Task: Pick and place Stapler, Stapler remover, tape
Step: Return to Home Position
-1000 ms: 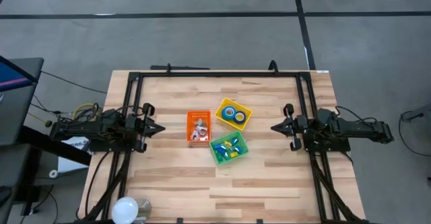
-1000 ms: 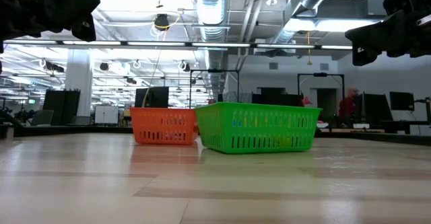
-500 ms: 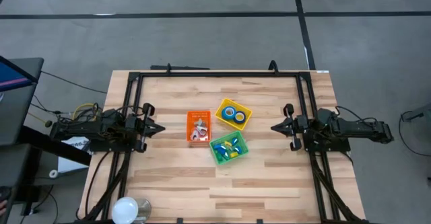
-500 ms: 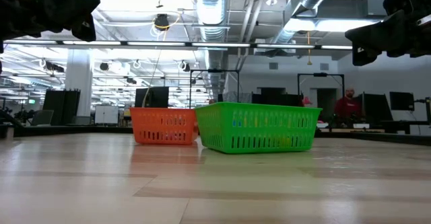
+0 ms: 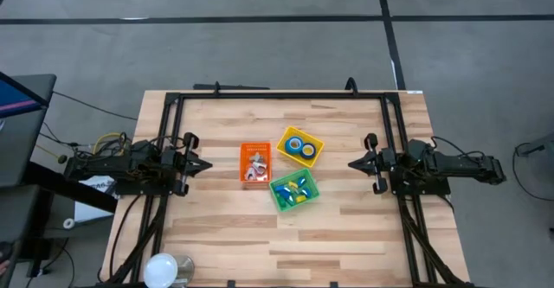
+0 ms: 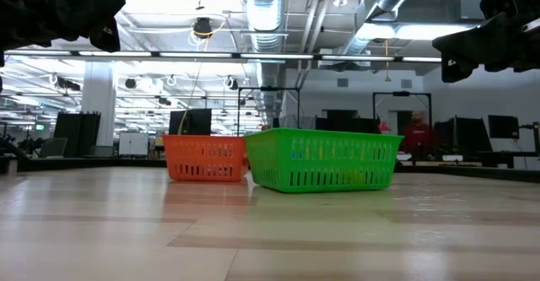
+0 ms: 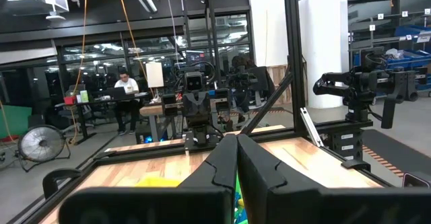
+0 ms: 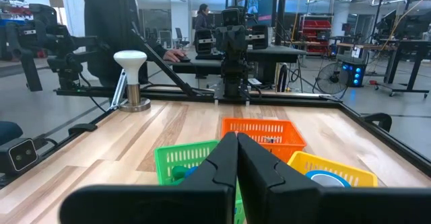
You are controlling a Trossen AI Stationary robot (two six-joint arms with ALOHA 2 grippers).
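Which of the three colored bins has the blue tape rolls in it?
The yellow bin: two blue tape rolls lie inside it. No such rolls show in the orange bin or the green bin.

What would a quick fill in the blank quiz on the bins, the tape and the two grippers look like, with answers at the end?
1. The yellow bin holds ____ rolls of blue tape.
2. The left gripper and the right gripper both have their fingers ____, holding nothing.
3. The nearest bin to the left gripper is coloured ____.
Answers: two; shut; orange.
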